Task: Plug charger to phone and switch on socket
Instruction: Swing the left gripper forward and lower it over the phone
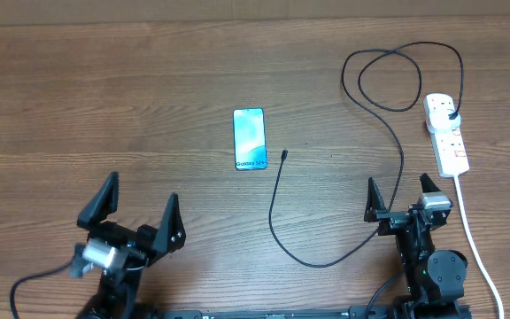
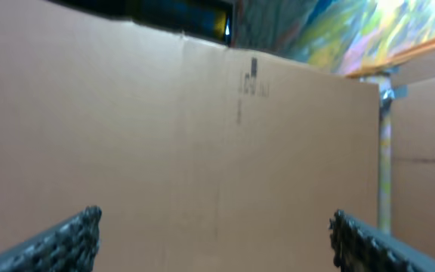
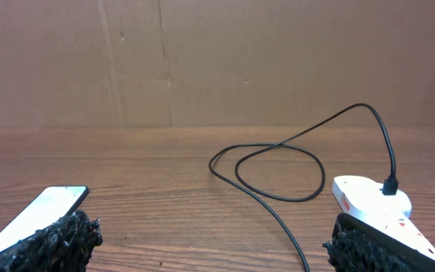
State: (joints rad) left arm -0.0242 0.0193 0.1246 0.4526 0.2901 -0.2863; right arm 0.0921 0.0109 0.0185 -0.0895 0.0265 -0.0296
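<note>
The left gripper (image 1: 142, 197) has its jaws spread wide with nothing between them, at the near left of the table (image 1: 104, 89). Its wrist camera shows only its two fingers (image 2: 63, 243) against a cardboard wall (image 2: 202, 136). The right gripper (image 1: 400, 188) is equally wide open and empty, at the near right.

The charger (image 1: 272, 208) passes close by the right gripper's left finger. From there one end curves near and left, then runs far to its connector tip. The tip lies loose on the wood just right of the phone (image 1: 249, 139), apart from it. The phone lies screen up, farther out, between the two arms.

The cable's other end loops at the far right, and its plug sits in the far end of the socket (image 1: 447, 137). The socket lies just beyond the right gripper's right finger. Its white cord (image 1: 473, 232) trails toward the near right.
</note>
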